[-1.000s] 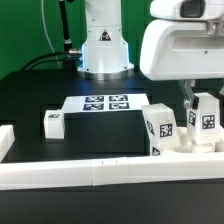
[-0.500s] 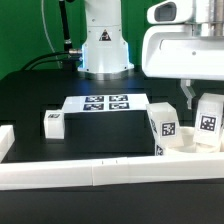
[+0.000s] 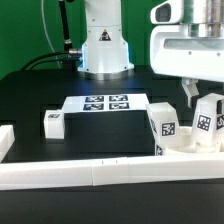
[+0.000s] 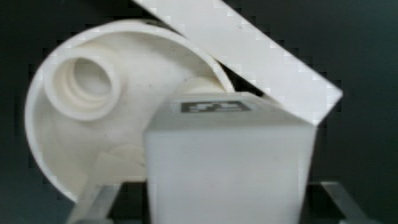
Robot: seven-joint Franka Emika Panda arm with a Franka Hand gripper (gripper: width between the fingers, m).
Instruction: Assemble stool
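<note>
My gripper (image 3: pixel 203 108) is at the exterior view's right and is shut on a white leg block (image 3: pixel 208 121) with a tag, held upright over the round white seat (image 3: pixel 186 148). In the wrist view the block (image 4: pixel 231 150) fills the space between my fingers (image 4: pixel 100 203), with the seat (image 4: pixel 98 100) and its round socket behind it. A second leg block (image 3: pixel 162 128) stands upright on the seat beside the held one. A third leg block (image 3: pixel 54 122) lies on the black table at the exterior view's left.
The marker board (image 3: pixel 105 103) lies flat mid-table in front of the arm's base (image 3: pixel 104 45). A long white rail (image 3: pixel 100 172) runs along the front, with another piece (image 3: pixel 8 140) at the left. The long rail (image 4: pixel 249 50) crosses in front of the seat.
My gripper has moved a little toward the exterior view's right with the leg block, which is still at the same height over the seat. The second leg block has shifted a little to the right too; the third has not moved.
</note>
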